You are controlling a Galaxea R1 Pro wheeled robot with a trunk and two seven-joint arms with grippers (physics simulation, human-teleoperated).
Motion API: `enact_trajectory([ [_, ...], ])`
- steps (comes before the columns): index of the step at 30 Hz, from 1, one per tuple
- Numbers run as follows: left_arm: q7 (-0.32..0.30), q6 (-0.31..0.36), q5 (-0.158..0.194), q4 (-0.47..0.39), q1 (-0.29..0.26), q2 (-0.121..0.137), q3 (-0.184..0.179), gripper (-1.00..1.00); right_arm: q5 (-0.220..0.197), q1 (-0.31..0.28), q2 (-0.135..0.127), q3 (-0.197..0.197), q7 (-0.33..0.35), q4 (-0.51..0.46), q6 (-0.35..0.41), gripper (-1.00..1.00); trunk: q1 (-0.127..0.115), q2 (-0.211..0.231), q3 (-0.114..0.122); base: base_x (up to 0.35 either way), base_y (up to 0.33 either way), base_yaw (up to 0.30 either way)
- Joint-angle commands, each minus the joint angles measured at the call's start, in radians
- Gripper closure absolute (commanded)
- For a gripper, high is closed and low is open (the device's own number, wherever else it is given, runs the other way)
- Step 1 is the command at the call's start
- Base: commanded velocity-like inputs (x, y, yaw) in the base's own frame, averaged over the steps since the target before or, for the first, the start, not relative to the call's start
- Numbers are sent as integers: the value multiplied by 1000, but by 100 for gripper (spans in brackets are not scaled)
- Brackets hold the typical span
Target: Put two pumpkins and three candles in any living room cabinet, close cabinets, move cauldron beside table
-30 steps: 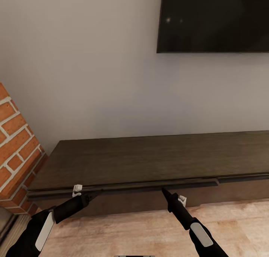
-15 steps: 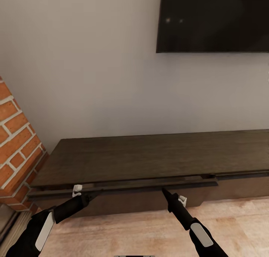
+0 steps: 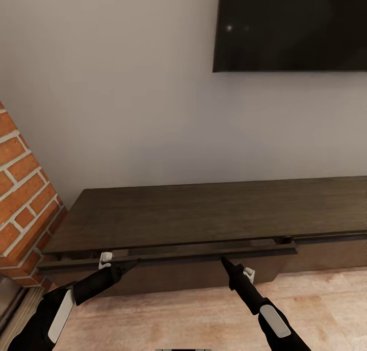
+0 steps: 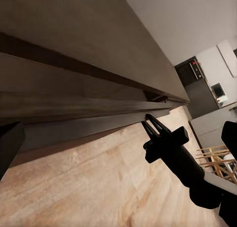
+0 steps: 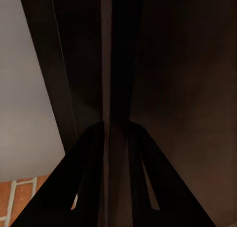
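The long dark-brown cabinet [image 3: 204, 213] runs along the white wall. Its left drawer front [image 3: 193, 270] stands a little out from the body, with a narrow dark gap behind its top lip. My left gripper [image 3: 133, 262] is wide open at that lip near the drawer's left end. Further right along the same lip, my right gripper [image 3: 223, 259] is shut on it. The left wrist view shows the right gripper [image 4: 148, 119] against the drawer edge [image 4: 74, 123]. In the right wrist view the right gripper [image 5: 117, 124] straddles the lip. The pumpkins, candles and cauldron are out of view.
A black TV [image 3: 290, 27] hangs on the wall above the cabinet's right half. A red-brick column [image 3: 20, 198] stands hard against the cabinet's left end. Light wood floor [image 3: 204, 315] lies in front. Far off, the left wrist view shows wooden chair legs [image 4: 217, 158].
The whole view has shifted slightly, so the camera moved. The drawer front has come a little further out and the gap behind its lip has widened. Both grippers stay at the lip.
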Motion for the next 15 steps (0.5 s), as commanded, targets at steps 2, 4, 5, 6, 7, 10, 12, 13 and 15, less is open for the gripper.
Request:
enact_trajectory([
  [2, -2, 9, 4, 0, 0, 0, 0, -100, -18, -1, 1, -2, 8, -31, 19, 100, 0, 0, -1, 0, 0, 0],
  [4, -2, 8, 4, 0, 0, 0, 0, -100, -18, -1, 1, -2, 8, -33, 19, 100, 0, 0, -1, 0, 0, 0],
  [5, -2, 8, 4, 0, 0, 0, 0, -100, -18, -1, 0, -2, 8, -34, 19, 100, 0, 0, -1, 0, 0, 0],
  [6, -2, 8, 4, 0, 0, 0, 0, -100, -18, -1, 0, -1, 8, -34, 19, 100, 0, 0, -1, 0, 0, 0],
  [7, -2, 8, 4, 0, 0, 0, 0, -100, -17, -1, 0, -1, 7, -34, 20, 100, 0, 0, -1, 0, 0, 0],
  [10, -2, 8, 4, 0, 0, 0, 0, -100, -17, -1, 0, 0, 7, -35, 20, 100, 0, 0, -1, 0, 0, 0],
  [12, -2, 8, 4, 0, 0, 0, 0, -100, -17, -1, 0, 0, 7, -36, 21, 100, 0, 0, -1, -22, 0, 0],
  [13, -2, 8, 4, 0, 0, 0, 0, -100, -17, -1, 0, 1, 7, -36, 21, 100, 0, 0, -1, -51, 0, 0],
  [15, -2, 8, 4, 0, 0, 0, 0, -100, -17, -1, 0, 0, 7, -37, 21, 100, 0, 0, -1, -78, 0, 0],
])
